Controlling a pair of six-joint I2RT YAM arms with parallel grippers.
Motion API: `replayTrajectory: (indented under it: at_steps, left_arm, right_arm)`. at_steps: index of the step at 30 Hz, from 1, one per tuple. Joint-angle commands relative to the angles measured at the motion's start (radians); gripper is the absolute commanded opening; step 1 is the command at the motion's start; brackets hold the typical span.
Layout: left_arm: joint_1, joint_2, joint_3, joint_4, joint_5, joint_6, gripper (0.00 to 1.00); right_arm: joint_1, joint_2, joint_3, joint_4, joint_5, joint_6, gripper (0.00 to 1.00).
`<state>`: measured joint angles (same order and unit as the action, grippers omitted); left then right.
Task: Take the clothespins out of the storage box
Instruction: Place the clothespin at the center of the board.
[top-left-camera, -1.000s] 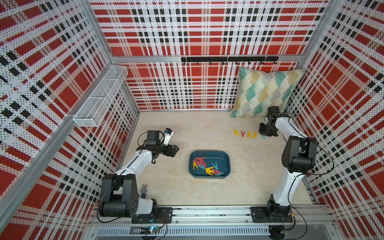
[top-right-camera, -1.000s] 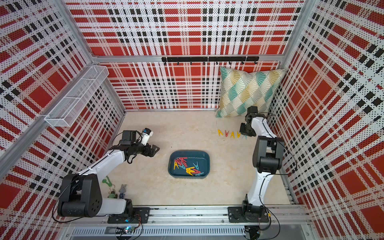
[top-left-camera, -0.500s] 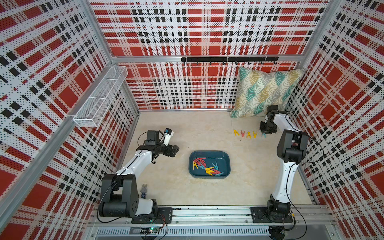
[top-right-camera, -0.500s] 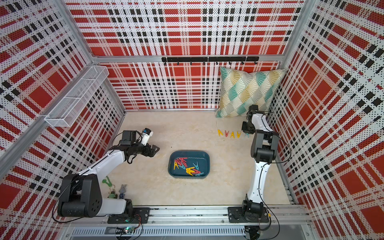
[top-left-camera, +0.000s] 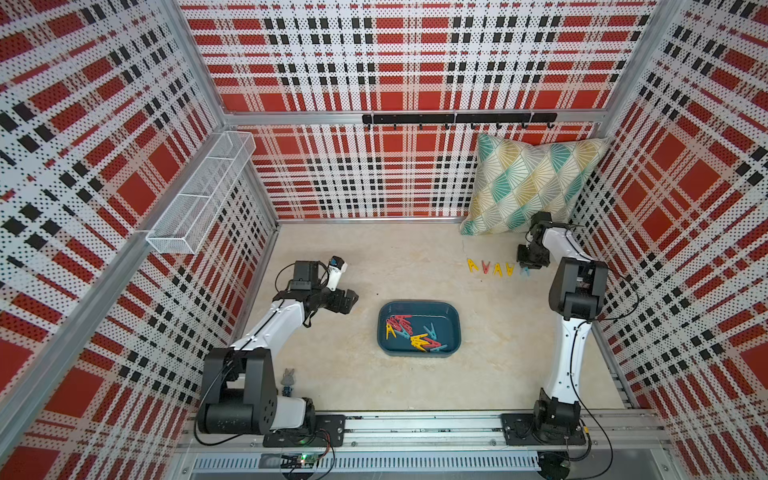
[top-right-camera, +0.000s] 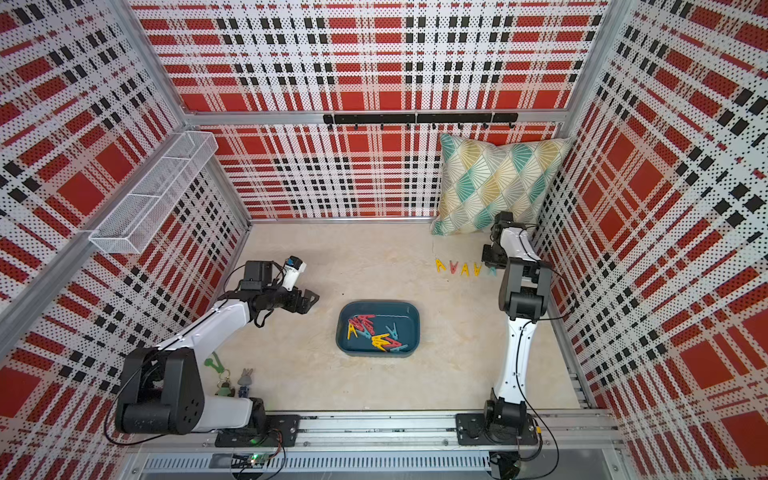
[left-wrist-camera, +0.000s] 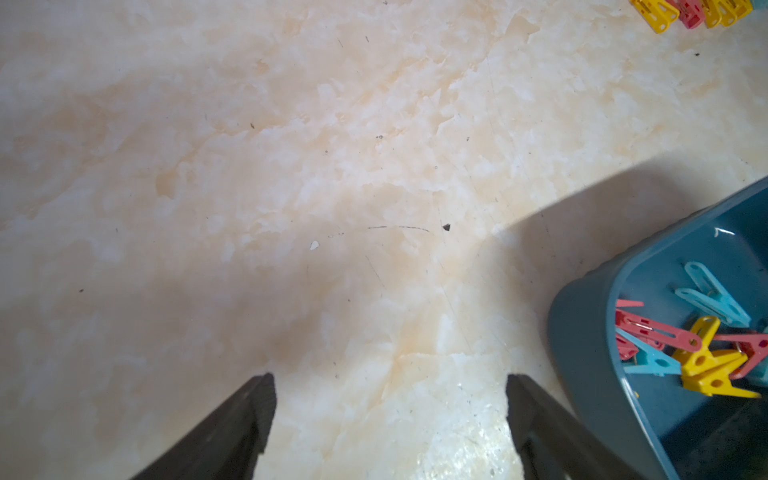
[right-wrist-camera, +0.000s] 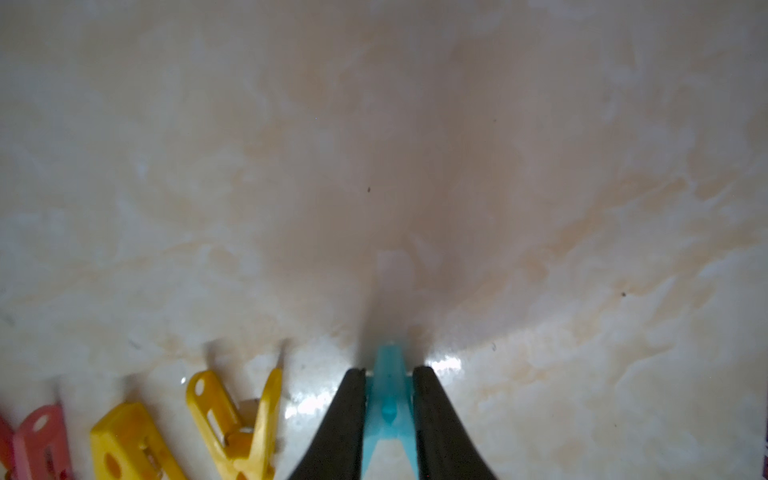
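Jaws on right gripper (right-wrist-camera: 389, 370) just easing off blue clothespin (right-wrist-camera: 388, 415) between them, fifth out; left gripper (left-wrist-camera: 388, 378) wide open, empty; storage box (top-left-camera: 417, 304) still stocked.

No text, label, brand, number or sign can be read anywhere, not on the storage box (top-left-camera: 415, 304) or clothespins (top-left-camera: 401, 326).

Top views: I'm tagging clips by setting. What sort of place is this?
Probably a staged robot test cell, not a home: plaid perforated panels, left arm and right arm bolted to a base rail, a pillow as prop.
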<state>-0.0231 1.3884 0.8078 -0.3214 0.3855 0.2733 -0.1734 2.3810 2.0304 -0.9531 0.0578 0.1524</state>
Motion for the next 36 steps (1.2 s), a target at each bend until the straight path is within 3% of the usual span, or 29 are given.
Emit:
replayTrajectory:
  at_steps: [1,7,14,19,24,28,36]
  left_arm:
    - [0.002,0.000,-0.001,0.013,0.010,-0.001,0.92]
    - [0.003,-0.003,-0.001,0.012,0.012,0.001,0.92]
    - [0.003,-0.004,-0.001,0.013,0.009,0.001,0.92]
    - [0.005,-0.005,-0.002,0.013,0.007,0.001,0.92]
    - [0.005,-0.003,-0.002,0.013,0.001,0.000,0.92]
    - [0.009,-0.006,-0.001,0.012,0.000,0.001,0.92]
    - [0.009,-0.003,-0.002,0.013,0.000,0.002,0.92]
  right_arm:
    - [-0.003,0.016,0.011,-0.014,0.017,0.001,0.31]
    - [0.000,-0.042,0.008,-0.015,0.030,0.020,0.43]
    - [0.029,-0.206,-0.032,-0.009,0.032,0.068,0.45]
    - [0.077,-0.388,-0.145,0.032,-0.025,0.115,0.46]
    - [0.227,-0.568,-0.292,0.070,-0.038,0.150,0.45]
    - [0.411,-0.687,-0.394,0.078,-0.039,0.167,0.45]
    - [0.760,-0.767,-0.597,0.113,-0.069,0.254,0.41]
